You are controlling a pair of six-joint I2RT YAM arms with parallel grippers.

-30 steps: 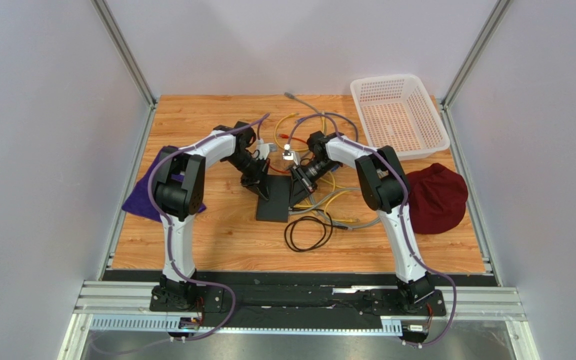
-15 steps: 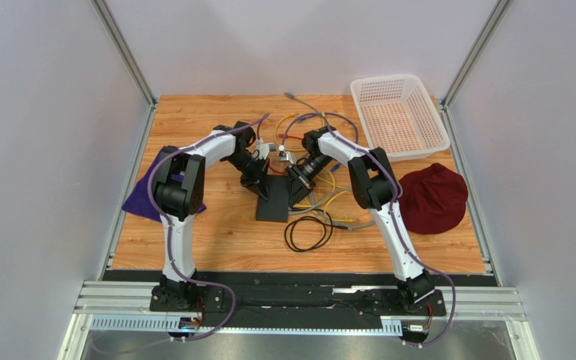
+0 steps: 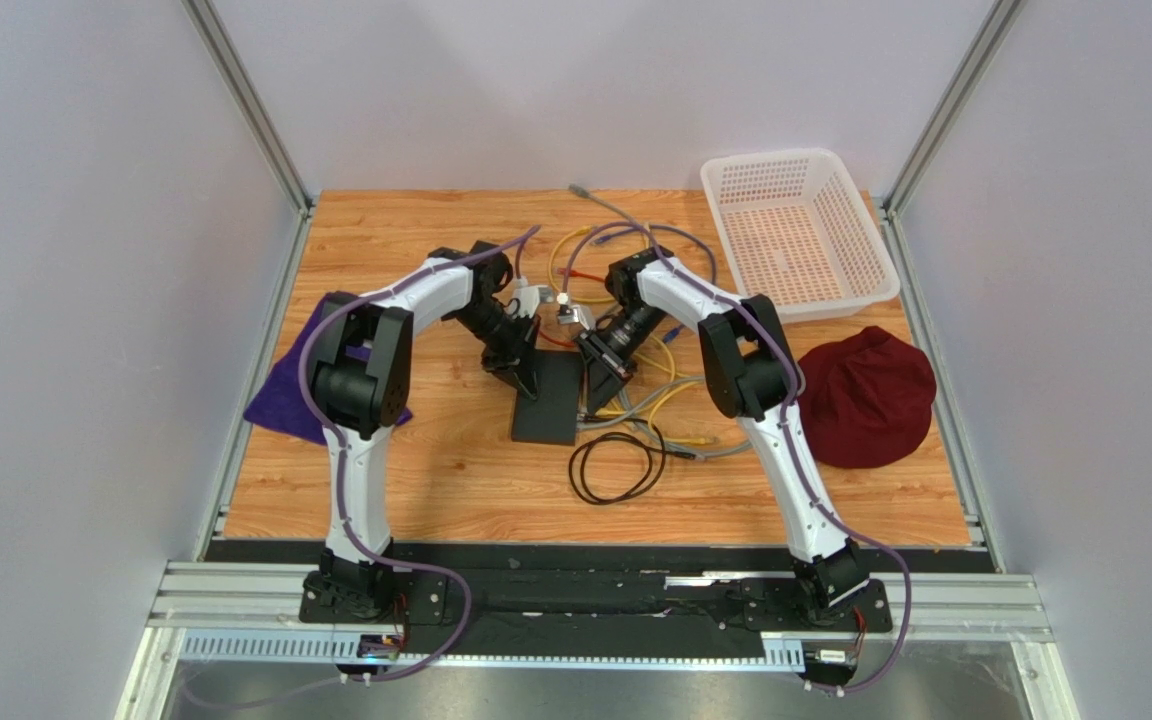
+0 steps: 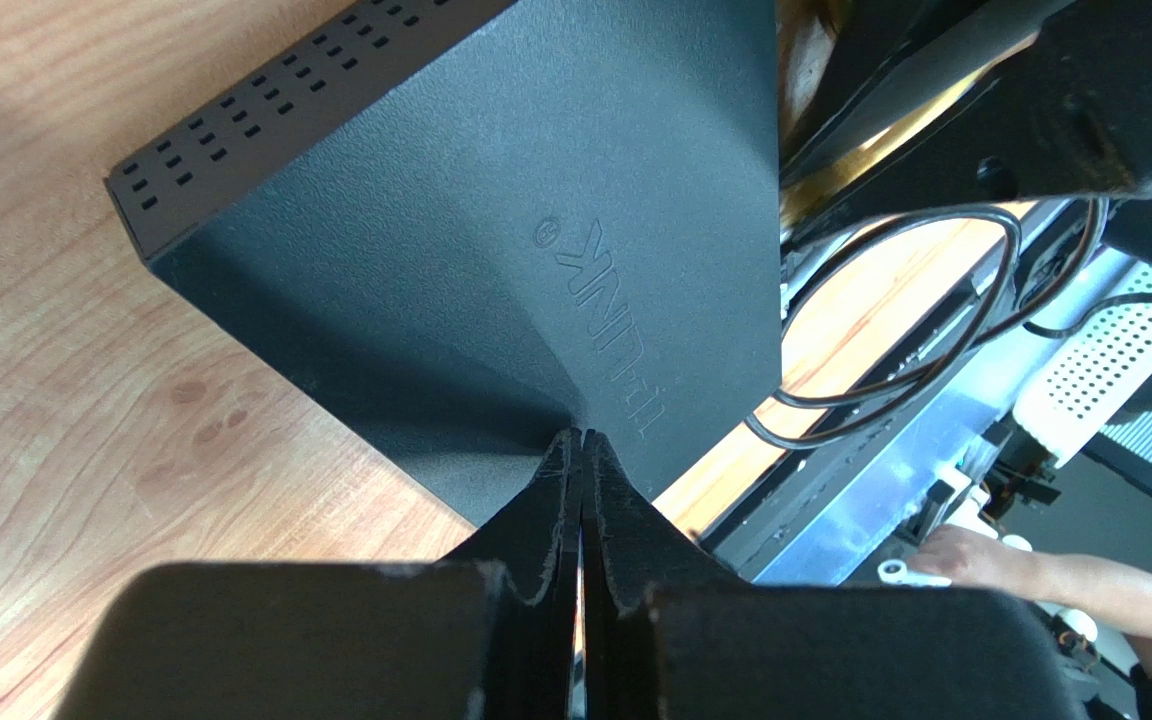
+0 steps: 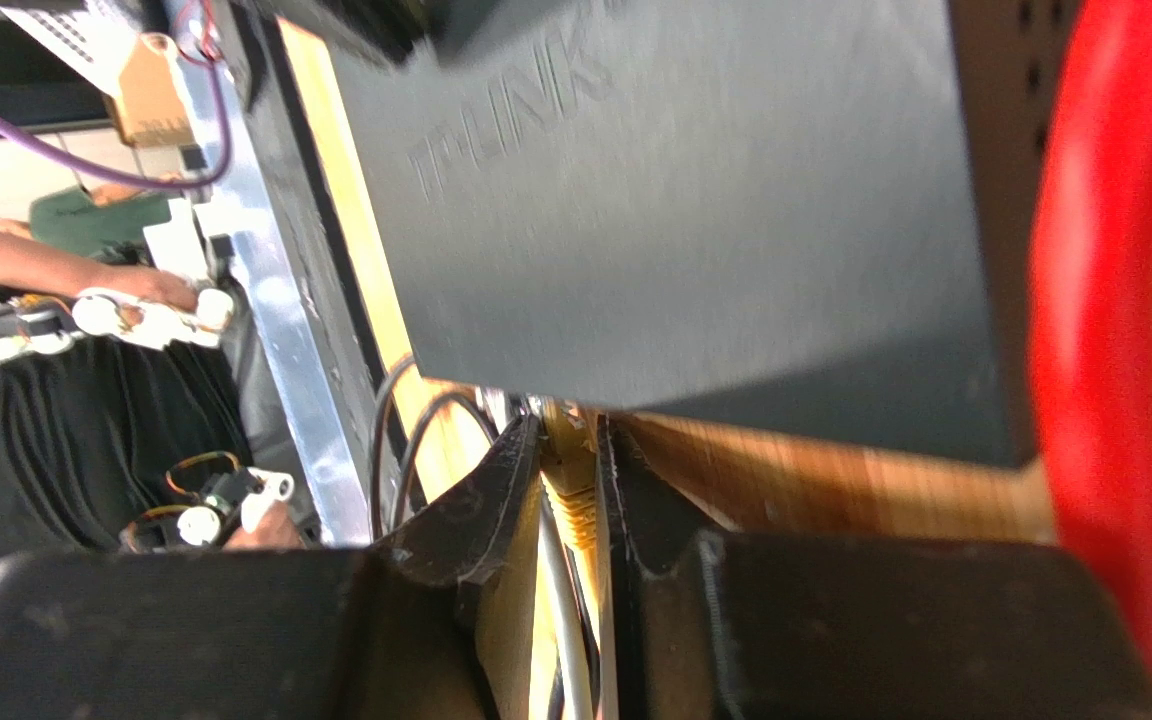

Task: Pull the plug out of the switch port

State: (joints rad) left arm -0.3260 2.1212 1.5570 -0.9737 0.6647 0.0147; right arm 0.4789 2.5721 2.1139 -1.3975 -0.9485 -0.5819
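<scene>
Left gripper (image 3: 522,369), top external view: it rests on the left part of the flat matte black rectangular switch (image 3: 548,408), which lies near the middle of the wooden table (image 3: 417,480). The right gripper (image 3: 599,393) sits at the switch's right long edge, among loose yellow and grey cables (image 3: 668,393). A black cable coil (image 3: 612,465) lies just on the near side of the switch. The white plastic basket (image 3: 796,233) and the dark red cloth (image 3: 868,398) stand well apart to the right. The purple cloth (image 3: 285,402) lies well apart to the left. Only cables and the right arm cross the table between the switch and the red cloth.

Left wrist view: the fingers are drawn fully together with nothing visible between them. Their tips meet the switch's top face. This is judged to be a hold-down, not a grip. The switch lies flat on the table, its vented side wall exposed.

Right wrist view: the fingers are closed to a narrow gap on the yellow plug (image 5: 575,488), and a grey cable runs back between them. The plug's front end meets the switch's edge. Blur prevents telling whether it is seated in the port.

Progress, as a judgement: bracing and grasp are done, and extraction is not confirmed. The pull should run straight back from the socket edge. A blurred red curved band (image 5: 1101,300), probably a cable, lies close on one side and may snag.
</scene>
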